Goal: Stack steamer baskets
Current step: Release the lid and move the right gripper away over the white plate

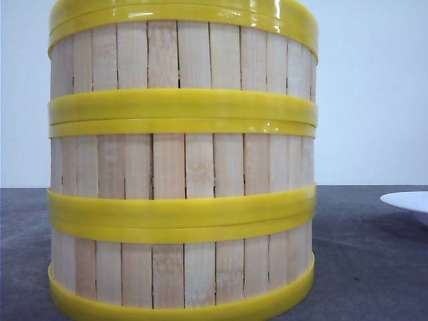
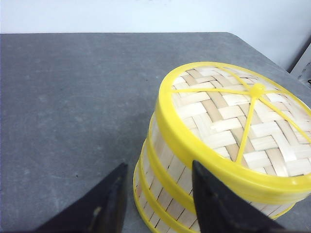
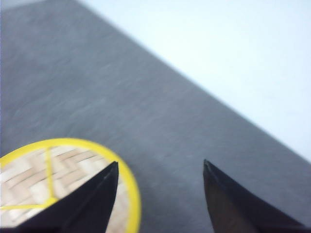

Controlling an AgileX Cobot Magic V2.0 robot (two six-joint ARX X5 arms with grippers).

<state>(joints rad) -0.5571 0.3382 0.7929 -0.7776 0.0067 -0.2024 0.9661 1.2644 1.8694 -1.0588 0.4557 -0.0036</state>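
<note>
Fingers of left gripper (image 2: 155, 199) spread apart, nothing held, hung just beside stack of 3 steamer baskets (image 1: 180, 160). Stack seen upright on grey table (image 1: 374, 267), walls flush, rims aligned. Woven lid (image 2: 233, 121) seated on top basket, so stacking judged complete. White plate (image 1: 409, 200) seen at right, well apart from stack. Right gripper (image 3: 160, 199) likewise spread, empty, held above lid edge, presumably after release.

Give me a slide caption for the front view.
Three steamer baskets stacked on the dark table, white plate at right.
</note>
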